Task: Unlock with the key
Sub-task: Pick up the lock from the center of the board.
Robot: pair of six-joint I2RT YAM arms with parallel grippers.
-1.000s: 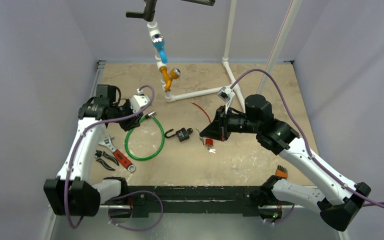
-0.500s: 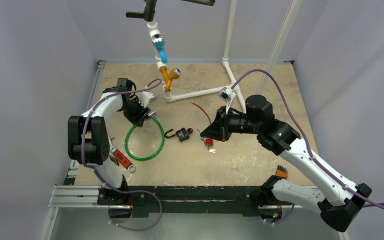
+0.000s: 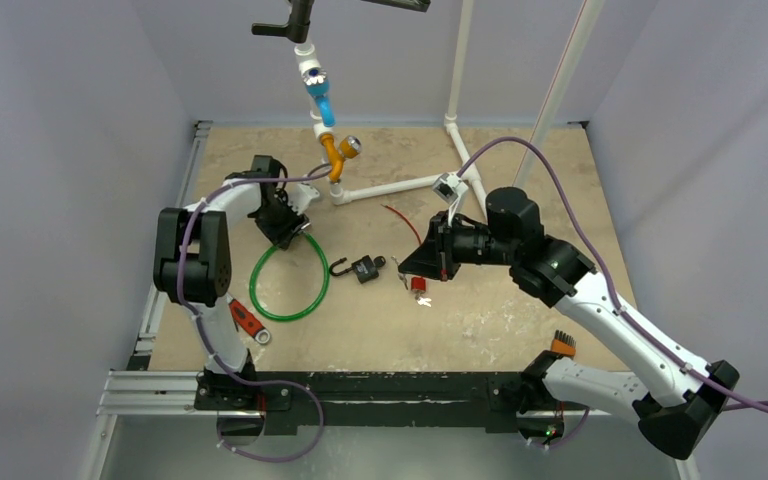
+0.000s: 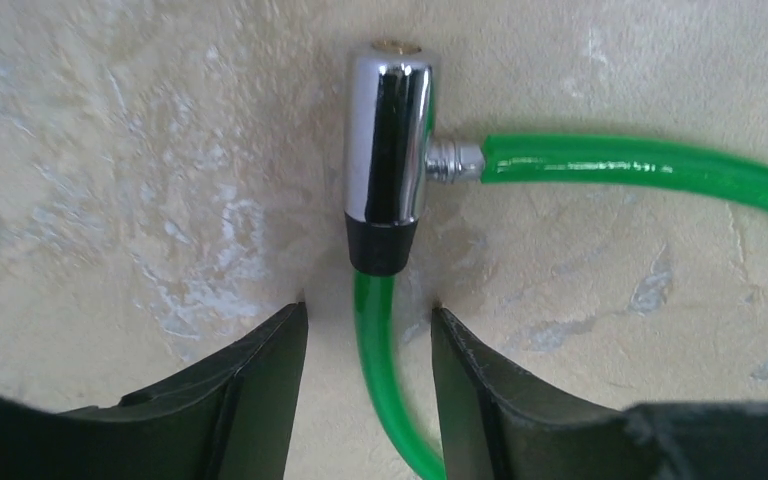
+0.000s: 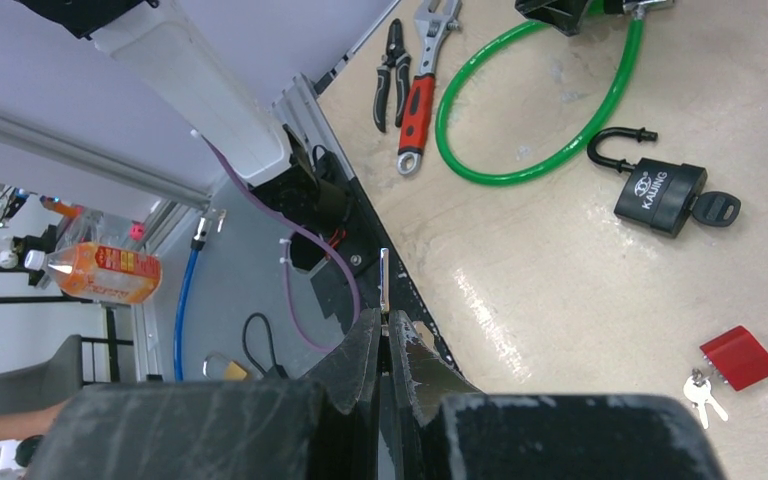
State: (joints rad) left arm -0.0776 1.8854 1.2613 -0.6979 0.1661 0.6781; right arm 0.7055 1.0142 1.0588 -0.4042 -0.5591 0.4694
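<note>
Left gripper (image 4: 368, 314): jaws part-open, straddling green cable (image 4: 610, 165) below chrome lock head (image 4: 388, 140). Right gripper (image 5: 384, 322): closed on thin metal blade (image 5: 383, 272), apparently a key.

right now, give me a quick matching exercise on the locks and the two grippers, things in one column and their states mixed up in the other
Things:
1 padlock
2 green cable
3 left gripper
4 right gripper

States:
a shut on a thin metal key
b open, straddling the cable
c hoop open, black-headed key in it
d lies in a loop

Pairs: 1-c, 2-d, 3-b, 4-a
</note>
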